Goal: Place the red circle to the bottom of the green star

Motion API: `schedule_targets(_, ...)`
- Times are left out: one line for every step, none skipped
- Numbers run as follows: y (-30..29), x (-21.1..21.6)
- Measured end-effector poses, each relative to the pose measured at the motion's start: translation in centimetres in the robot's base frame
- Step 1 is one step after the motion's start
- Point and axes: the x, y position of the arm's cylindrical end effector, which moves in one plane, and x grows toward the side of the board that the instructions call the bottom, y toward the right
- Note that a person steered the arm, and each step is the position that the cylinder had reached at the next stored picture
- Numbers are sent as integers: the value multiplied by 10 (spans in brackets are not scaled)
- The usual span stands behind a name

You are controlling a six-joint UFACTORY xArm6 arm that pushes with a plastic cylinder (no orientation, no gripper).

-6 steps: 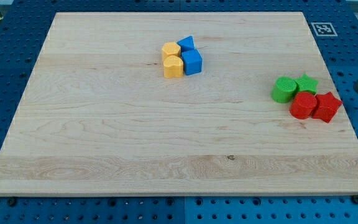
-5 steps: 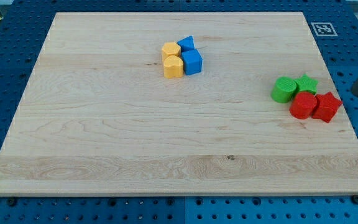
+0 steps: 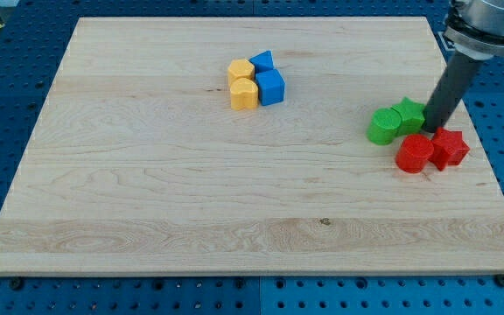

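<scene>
The red circle point(image 3: 414, 154) lies near the board's right edge, touching the red star point(image 3: 449, 148) on its right. The green star point(image 3: 409, 114) sits just above the red circle, with the green circle point(image 3: 381, 127) touching it on the left. My tip point(image 3: 430, 132) stands at the green star's right side, just above the gap between the red circle and red star. The rod rises from there toward the view's top right.
A cluster of two yellow blocks point(image 3: 242, 84) and two blue blocks point(image 3: 269, 80) sits at the upper middle of the wooden board point(image 3: 147, 175). A fiducial marker point(image 3: 452, 40) is at the top right corner.
The rod has come in from the right edge onto the board. The green and red cluster has shifted left by a small amount.
</scene>
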Motion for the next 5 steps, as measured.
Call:
schedule_targets(-11, 0)
schedule_targets(-31, 1)
schedule_targets(-43, 1)
schedule_targets(-43, -2)
schedule_targets(-45, -14)
